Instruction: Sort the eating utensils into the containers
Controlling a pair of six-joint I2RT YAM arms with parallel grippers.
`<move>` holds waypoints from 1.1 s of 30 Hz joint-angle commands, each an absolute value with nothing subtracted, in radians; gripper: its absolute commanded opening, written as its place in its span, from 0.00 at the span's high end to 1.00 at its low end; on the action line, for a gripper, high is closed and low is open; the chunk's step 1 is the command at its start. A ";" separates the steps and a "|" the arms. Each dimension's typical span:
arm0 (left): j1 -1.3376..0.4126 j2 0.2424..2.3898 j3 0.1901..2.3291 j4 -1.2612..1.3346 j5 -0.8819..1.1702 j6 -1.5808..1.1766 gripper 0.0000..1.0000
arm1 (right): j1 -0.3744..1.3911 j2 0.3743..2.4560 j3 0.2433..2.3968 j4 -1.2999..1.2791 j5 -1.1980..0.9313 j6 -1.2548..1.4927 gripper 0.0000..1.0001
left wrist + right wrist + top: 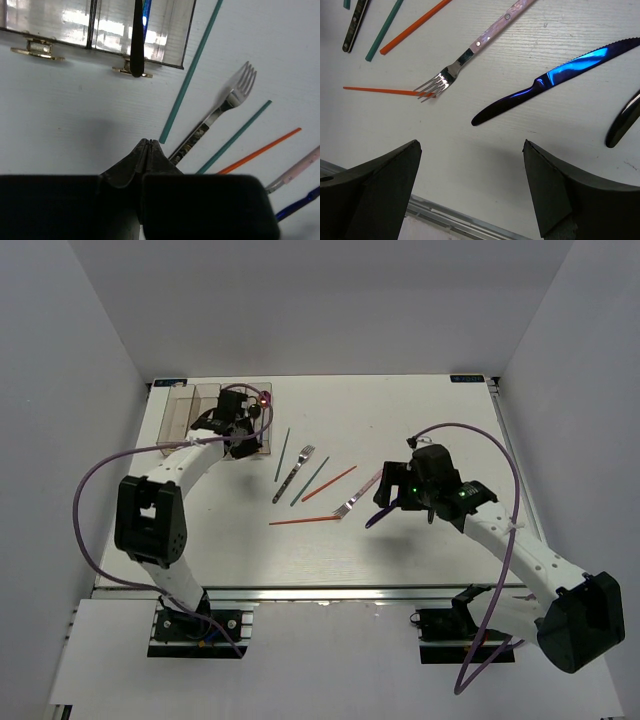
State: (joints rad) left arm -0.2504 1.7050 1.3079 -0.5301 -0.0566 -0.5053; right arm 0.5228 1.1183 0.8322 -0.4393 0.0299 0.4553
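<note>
SORTING UNDER WAY: The left end effector (147, 144), fingers pressed together on nothing, hangs just in front of the bins (50, 22) at the far left of the tabletop (420, 420). A black utensil (137, 45) lies lengthwise in the end bin nearest the loose pieces, which suggests this arm is free for its next pick.

The right end effector (471, 146) is spread wide and poised over a blue knife (555, 80). The knife's handle end lies just ahead of the gap between the fingers, so it looks like the next target.

Beside the knife, a pink-handled fork (470, 50) rests with its tines touching an orange chopstick (380, 90). A dark utensil (622, 122), partly out of frame, lies on the knife's other side.

A second fork (220, 112), a green chopstick (192, 65), another green stick (235, 137) and another orange stick (260, 150) lie fanned across mid-tabletop, none of them in a bin yet. Most of the job appears left to do.
</note>
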 commanded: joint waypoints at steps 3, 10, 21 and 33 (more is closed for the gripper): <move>-0.245 1.805 1.434 -0.538 -0.120 -0.508 0.89 | 0.520 1.089 0.821 -0.420 0.026 0.428 0.12; -0.245 1.910 1.560 -0.615 -0.176 -0.497 0.90 | 0.517 1.086 0.818 -0.439 0.054 0.410 0.12; -0.224 1.957 1.589 -0.588 -0.146 -0.489 0.90 | 0.514 1.097 0.819 -0.428 0.051 0.407 0.12; -0.221 1.987 1.687 -0.649 -0.163 -0.476 0.89 | 0.514 1.098 0.825 -0.433 0.046 0.405 0.12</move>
